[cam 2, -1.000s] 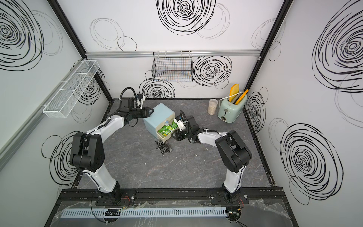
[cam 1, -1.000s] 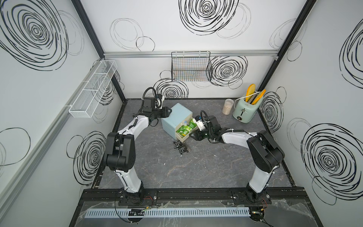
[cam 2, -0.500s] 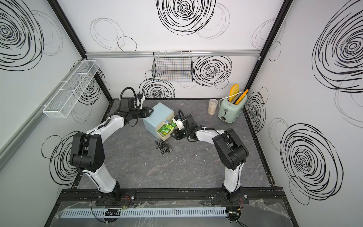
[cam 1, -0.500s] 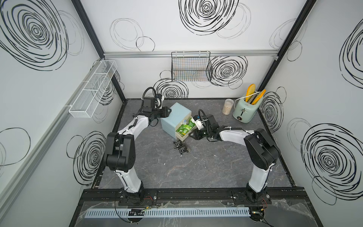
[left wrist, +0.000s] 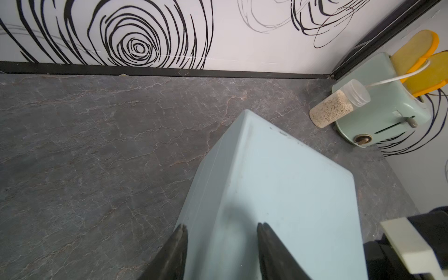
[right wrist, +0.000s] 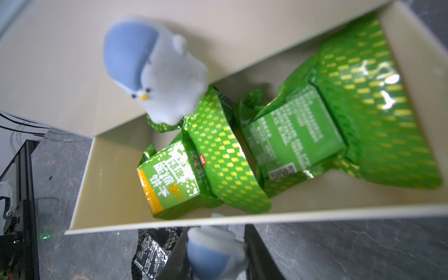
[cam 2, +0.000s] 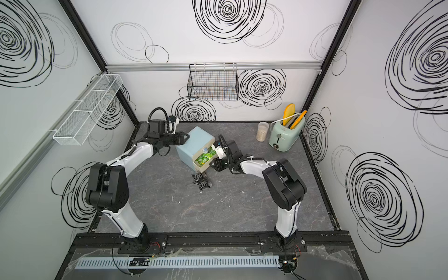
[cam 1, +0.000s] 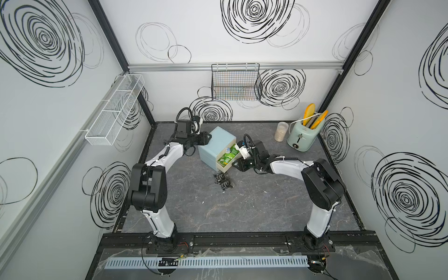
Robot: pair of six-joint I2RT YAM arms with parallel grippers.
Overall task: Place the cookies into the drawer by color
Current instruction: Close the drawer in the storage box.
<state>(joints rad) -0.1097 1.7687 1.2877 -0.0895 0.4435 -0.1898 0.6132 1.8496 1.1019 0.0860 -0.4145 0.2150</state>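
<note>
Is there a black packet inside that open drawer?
No, the drawer holds only green packets; the black packets lie on the table outside it.

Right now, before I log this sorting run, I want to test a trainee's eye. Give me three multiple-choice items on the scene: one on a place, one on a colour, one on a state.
1. Where do the black cookie packets lie?
A. on the table, in front of the cabinet
B. on top of the cabinet
C. at the table's front edge

2. What colour are the packets inside the drawer?
A. orange
B. black
C. green

3. How does that drawer stand?
A. fully shut
B. pulled partly out
C. lifted out onto the table

Key:
A, both top views show them on the grey top at the cabinet's foot.
C, green cookie packets fill it in the right wrist view.
B, its cream front stands clear of the cabinet, with its rear still inside.
</note>
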